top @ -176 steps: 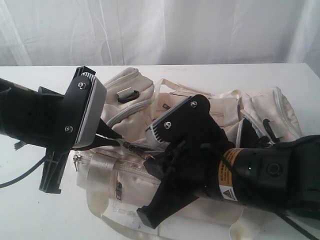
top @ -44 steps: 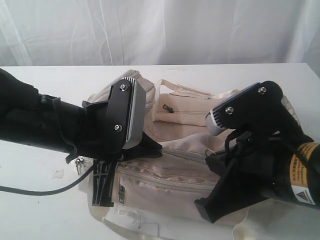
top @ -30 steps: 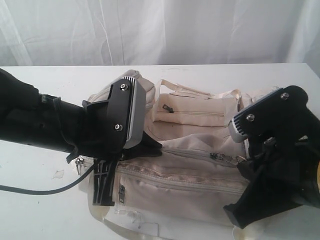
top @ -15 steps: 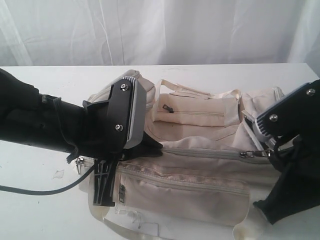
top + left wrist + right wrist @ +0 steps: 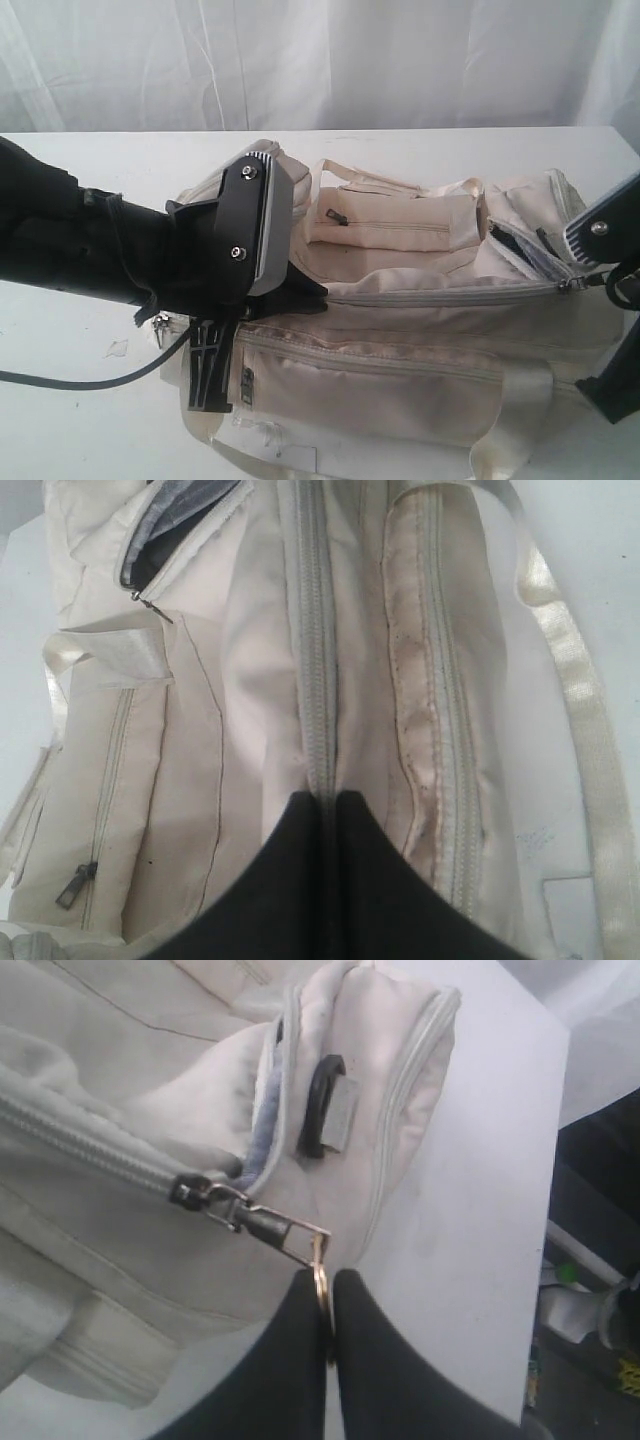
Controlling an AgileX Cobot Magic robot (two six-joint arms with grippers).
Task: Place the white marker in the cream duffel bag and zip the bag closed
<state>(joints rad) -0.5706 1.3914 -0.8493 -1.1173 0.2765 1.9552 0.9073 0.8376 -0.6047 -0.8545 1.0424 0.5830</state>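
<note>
Cream duffel bag (image 5: pixel 400 370): lies lengthwise on the white table (image 5: pixel 80 430), long side toward the exterior camera, between the 2 arms.
Main zip (image 5: pixel 450 296): grey, teeth meshed along its whole visible run across the top; slider at the bag's right end.
Zip pull (image 5: pixel 265 1228): dark metal, stretched straight off the slider and ending in a thin ring (image 5: pixel 320 1282).
Right gripper (image 5: pixel 322 1280): black fingers pressed together with the ring nipped between the tips, just off the bag's end, over bare table.
Left gripper (image 5: pixel 312 294): fingers closed tight on the bag's fabric at the zip's left end; the zip line runs straight into the seam between the tips.
End pocket (image 5: pixel 520 245): its zip gapes, dark lining showing.
Top pocket (image 5: pixel 385 225): zipped, with 1 small dark pull at its left end.
Writing: small white label (image 5: pixel 570 912) at the bag's lower edge beside a shiny strap (image 5: pixel 580 710); faint print near it, too small to read.
Right wrist view: black clip (image 5: pixel 325 1105) on the bag's end panel, and the ring in the grip.
Left wrist view: brownish marks along the second zip (image 5: pixel 440 730), faint in the exterior view.
Exterior view only: both arms at once, black cable (image 5: pixel 70 382) trailing under the left arm, white curtain (image 5: pixel 300 60) behind.
</note>
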